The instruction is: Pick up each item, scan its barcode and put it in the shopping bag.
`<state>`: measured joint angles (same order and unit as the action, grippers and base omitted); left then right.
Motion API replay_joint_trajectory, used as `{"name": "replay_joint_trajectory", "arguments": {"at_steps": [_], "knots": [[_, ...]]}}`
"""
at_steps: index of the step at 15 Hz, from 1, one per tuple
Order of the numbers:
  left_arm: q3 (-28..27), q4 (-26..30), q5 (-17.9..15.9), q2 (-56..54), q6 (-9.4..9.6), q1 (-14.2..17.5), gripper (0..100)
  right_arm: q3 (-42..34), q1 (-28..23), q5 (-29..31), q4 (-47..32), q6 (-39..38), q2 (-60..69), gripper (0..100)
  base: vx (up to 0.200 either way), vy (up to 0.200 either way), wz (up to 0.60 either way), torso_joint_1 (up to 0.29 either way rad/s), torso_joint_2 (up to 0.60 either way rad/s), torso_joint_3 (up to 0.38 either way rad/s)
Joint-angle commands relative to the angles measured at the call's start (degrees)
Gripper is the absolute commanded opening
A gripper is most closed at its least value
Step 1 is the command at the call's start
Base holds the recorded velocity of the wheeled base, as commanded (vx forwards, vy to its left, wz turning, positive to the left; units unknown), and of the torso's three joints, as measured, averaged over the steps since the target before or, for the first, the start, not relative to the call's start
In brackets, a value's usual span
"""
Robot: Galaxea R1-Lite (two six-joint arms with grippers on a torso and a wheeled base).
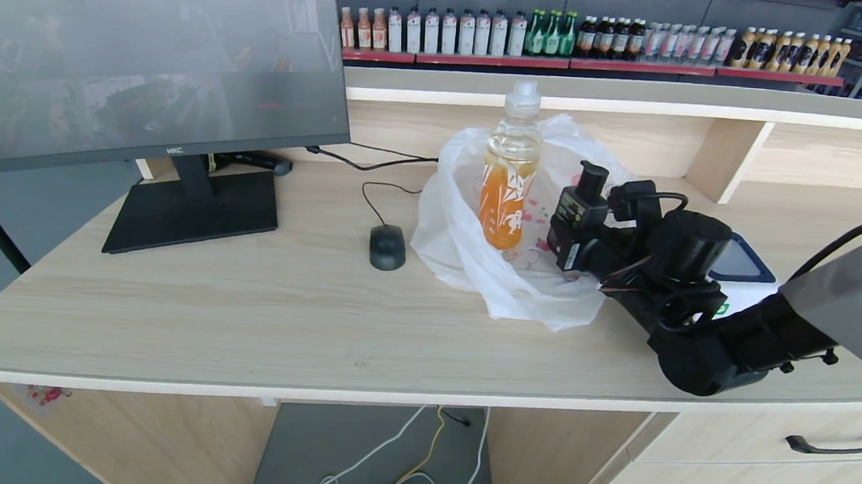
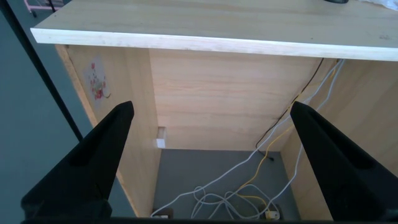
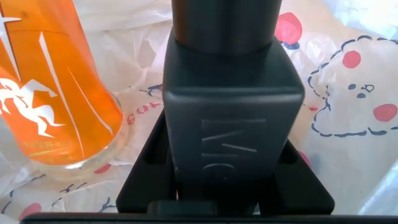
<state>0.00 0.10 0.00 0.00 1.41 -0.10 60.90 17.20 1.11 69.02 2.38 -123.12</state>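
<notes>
A clear bottle (image 1: 508, 173) with an orange label and a white cap stands upright inside the open white shopping bag (image 1: 460, 251) on the counter's middle. In the right wrist view the bottle (image 3: 53, 93) stands on the bag's printed plastic (image 3: 348, 93). My right gripper (image 1: 580, 232) lies low over the bag, just right of the bottle, shut on a dark square-sided bottle with a black cap. My left gripper (image 2: 208, 162) hangs just off the counter's front edge, fingers (image 2: 93, 162) wide apart with nothing between them.
A monitor (image 1: 151, 53) on its stand fills the left back. A black mouse (image 1: 387, 246) with its cable lies left of the bag. A dark pad (image 1: 744, 263) sits behind my right arm. A raised ledge (image 1: 634, 105) bounds the back. Loose cables (image 2: 236, 193) lie under the counter.
</notes>
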Motion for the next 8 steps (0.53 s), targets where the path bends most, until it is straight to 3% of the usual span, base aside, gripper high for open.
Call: {"name": "replay_joint_trajectory", "arguments": {"at_steps": [1,6,7,8], "knots": [[0.0,0.0,0.0,0.0,-0.01,0.0,100,-0.2,0.0,-0.1,-0.2,0.0,-0.3,0,0.0,0.0,0.0,0.0,0.0,0.0],[0.0,0.0,-0.1,0.0,-0.01,0.0,100,-0.2,0.0,-0.1,-0.1,0.0,-0.3,0,0.0,0.0,0.0,0.0,0.0,0.0],[0.0,0.0,-0.1,0.0,-0.01,0.0,100,0.0,0.1,0.0,-0.2,0.1,-0.4,100,0.0,0.0,0.0,0.0,0.0,0.0],[0.0,0.0,0.0,0.0,-0.01,0.0,100,-0.1,0.5,0.0,-0.1,0.0,-0.3,100,0.0,0.0,0.0,0.0,0.0,0.0]]}}
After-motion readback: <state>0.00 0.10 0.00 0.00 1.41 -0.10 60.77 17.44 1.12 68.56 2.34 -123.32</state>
